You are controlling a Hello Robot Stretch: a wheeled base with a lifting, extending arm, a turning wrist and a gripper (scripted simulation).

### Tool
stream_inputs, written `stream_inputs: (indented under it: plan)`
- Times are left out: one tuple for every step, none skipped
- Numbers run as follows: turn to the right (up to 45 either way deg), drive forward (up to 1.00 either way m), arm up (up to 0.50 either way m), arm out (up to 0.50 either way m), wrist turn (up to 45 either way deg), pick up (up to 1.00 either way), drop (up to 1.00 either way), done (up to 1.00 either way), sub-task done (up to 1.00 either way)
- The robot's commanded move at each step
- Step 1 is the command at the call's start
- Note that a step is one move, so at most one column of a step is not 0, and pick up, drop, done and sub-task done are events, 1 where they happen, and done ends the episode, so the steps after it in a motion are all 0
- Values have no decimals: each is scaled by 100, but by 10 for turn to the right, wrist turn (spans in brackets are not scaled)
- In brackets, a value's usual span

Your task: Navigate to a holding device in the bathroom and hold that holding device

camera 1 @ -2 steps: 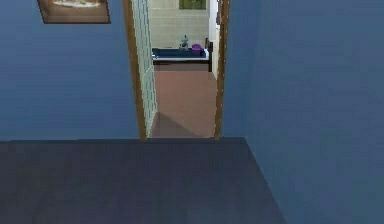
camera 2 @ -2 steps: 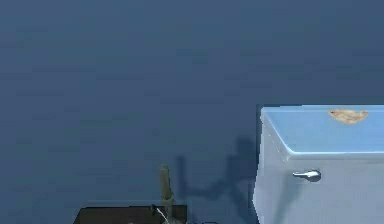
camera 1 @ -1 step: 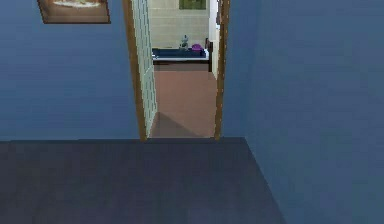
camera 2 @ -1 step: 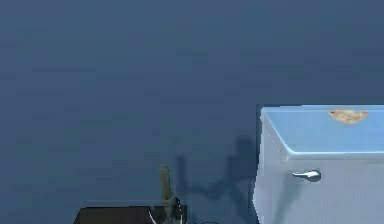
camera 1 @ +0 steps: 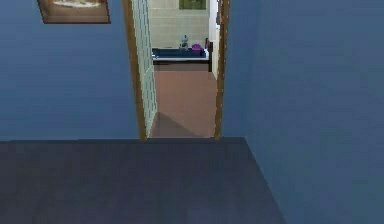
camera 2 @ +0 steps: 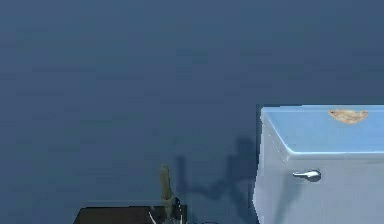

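Beside a blue-painted bathroom wall (camera 2: 130, 80), the Stretch robot stands with a pale-blue ceramic toilet tank (camera 2: 320, 165) at four o'clock in the arm side view. The tank's silver flush lever (camera 2: 308, 176) faces the camera, and a tan patch (camera 2: 348, 116) lies on the lid.

The likeliest holding device (camera 2: 165, 183), a slim olive-tan upright rod, rises at six o'clock. It touches or stands just beside a dark low block (camera 2: 115, 214) at seven o'clock, and what kind of fixture it is cannot be made out.

Reaching the bathroom looks done. Taking hold of the device looks not yet done, and the state of the jaws cannot be told.

The forward view faces a wood-framed doorway (camera 1: 221, 70) at twelve o'clock, with a pale door leaf (camera 1: 146, 65) swung aside. Beyond it, red-brown floor (camera 1: 187, 100) leads to a dark low piece of furniture (camera 1: 180, 57) with a purple object (camera 1: 197, 48) on top. A framed picture (camera 1: 73, 9) hangs at eleven o'clock above dark grey floor (camera 1: 130, 180).

The tank at the device's three o'clock and the block at its foot would likely crowd any reach.
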Motion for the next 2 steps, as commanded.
stream_inputs:
  plan:
    - [0, 0, 10, 0, 0, 0, 0, 0, 0]
    - [0, 0, 0, 0, 0, 0, 0, 100, 0]
